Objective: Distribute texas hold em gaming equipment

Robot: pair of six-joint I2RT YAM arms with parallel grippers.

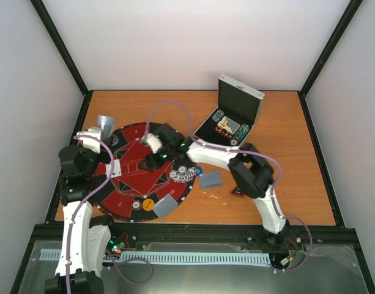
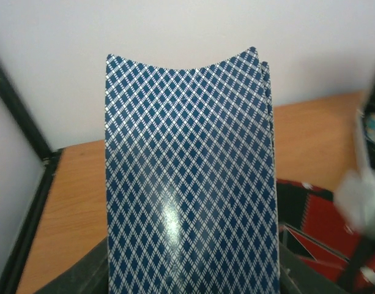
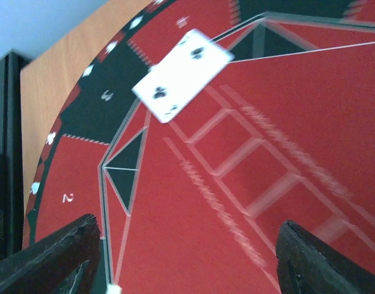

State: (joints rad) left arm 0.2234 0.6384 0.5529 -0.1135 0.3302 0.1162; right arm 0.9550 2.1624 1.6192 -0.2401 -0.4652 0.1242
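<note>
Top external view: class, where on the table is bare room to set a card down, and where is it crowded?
Free: bare table right of the case and right arm; also the back strip between mat and wall. Crowded: the mat's right rim, where chips, a card stack and the arm bunch.

Between the spread fingers (image 3: 59, 257) of the right end effector (image 3: 187, 245) the red mat (image 3: 236, 184) lies bare. Ahead of it one face-up card (image 3: 182, 73) lies flat. Back beside its arm a row of poker chips (image 1: 185, 174) crowds the mat's edge. Playing cards (image 2: 190, 184) standing in the left end effector (image 1: 105, 130) wall off the room ahead of it.
</note>
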